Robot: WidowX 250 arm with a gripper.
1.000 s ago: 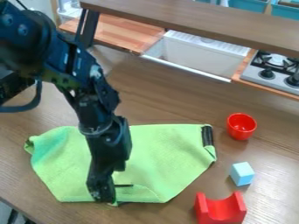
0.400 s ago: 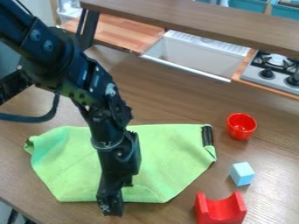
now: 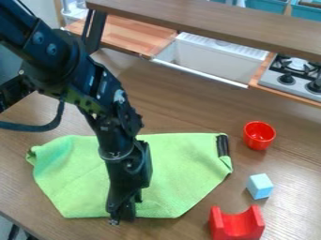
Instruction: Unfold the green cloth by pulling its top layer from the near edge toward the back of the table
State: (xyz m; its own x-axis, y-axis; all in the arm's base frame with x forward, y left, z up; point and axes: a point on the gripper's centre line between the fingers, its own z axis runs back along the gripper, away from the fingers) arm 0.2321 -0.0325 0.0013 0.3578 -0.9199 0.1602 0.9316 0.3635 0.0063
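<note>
Tabletop (image 3: pixel 182 110) is supporting the green cloth (image 3: pixel 182 171), hence its flat spread; gripper (image 3: pixel 122 216) is hanging at the near edge, grip state undeterminable.

Brown wooden table (image 3: pixel 182 103), white sink (image 3: pixel 210 58), grey stovetop (image 3: pixel 293 77), teal bins (image 3: pixel 266 5)

A cloth (image 3: pixel 182 173) lies spread on the counter (image 3: pixel 188 108), with the gripper (image 3: pixel 121 216) at its near edge, left of the middle. Well to the right of the gripper, a cup (image 3: pixel 259 136), a cube (image 3: pixel 259 186) and a block (image 3: pixel 237 225) stand apart from one another beside the cloth: the cup farthest back, the cube in front of it, and the block nearest the front, a little left of the cube. Behind them all, a sink (image 3: pixel 210 61) sits between a wooden board (image 3: pixel 134 36) on the left and a stove (image 3: pixel 276 84) on the right, and a shelf (image 3: pixel 207 21) runs across the back.
</note>
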